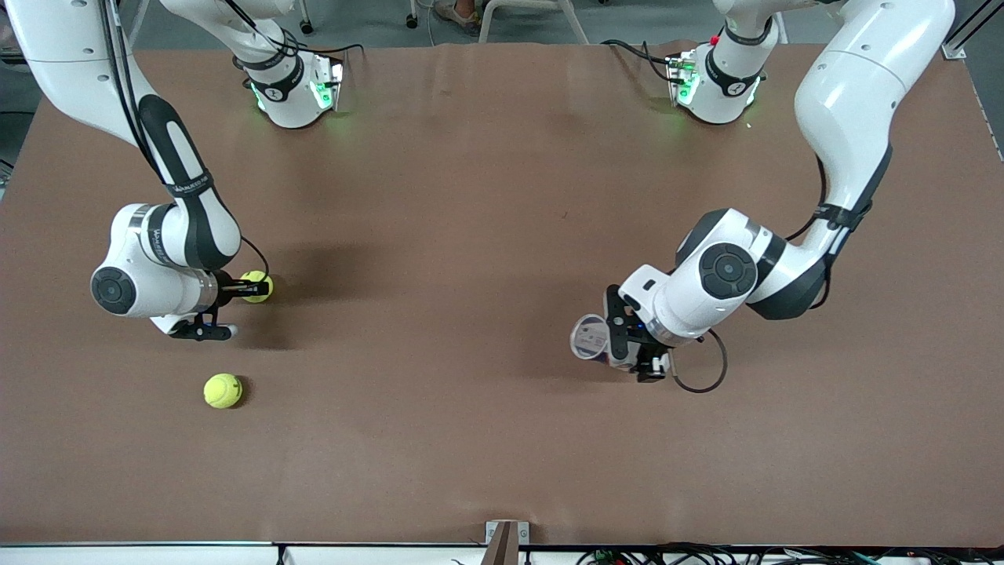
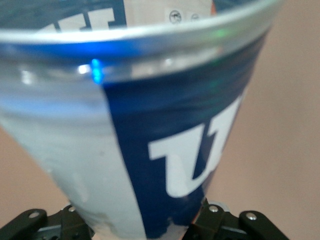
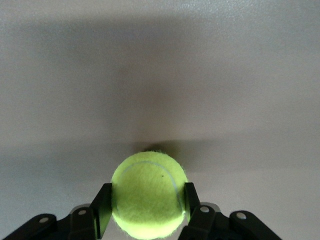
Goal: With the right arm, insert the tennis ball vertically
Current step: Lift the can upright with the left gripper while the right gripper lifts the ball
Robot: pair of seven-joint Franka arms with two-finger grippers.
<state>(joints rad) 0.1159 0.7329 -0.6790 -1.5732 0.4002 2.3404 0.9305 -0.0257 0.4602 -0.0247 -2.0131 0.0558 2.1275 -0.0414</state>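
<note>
Felt shows bright between the black fingers (image 3: 103, 210) of the right pincer (image 1: 252, 287), at the right arm's end of the brown table (image 1: 471, 235): the white jointed right arm (image 1: 161, 263) reaches down from its base and its pincer is clamped on a fuzzy yellow-green tennis ball (image 1: 257, 286), one finger on each side of it — the right wrist view shows the same ball (image 3: 149, 195) squeezed between the two pads, low over the bare table top, with a shadow under it. A second fuzzy yellow-green tennis ball (image 1: 223, 390) lies loose on the table, nearer to the front camera than the held one and well apart from any pincer. Toward the left arm's end of the table, the white jointed left arm (image 1: 729, 275) bends down and inward, and the left pincer (image 1: 620, 333) grips a clear plastic tube with a blue-and-white label (image 1: 590, 337), lying roughly level with its open round mouth turned toward the right arm. In the left wrist view the tube (image 2: 150, 140) fills most of the picture — white letters on the blue band, a pale metal rim at its open end — and the black fingers (image 2: 212, 220) press against its narrower end on both sides.
</note>
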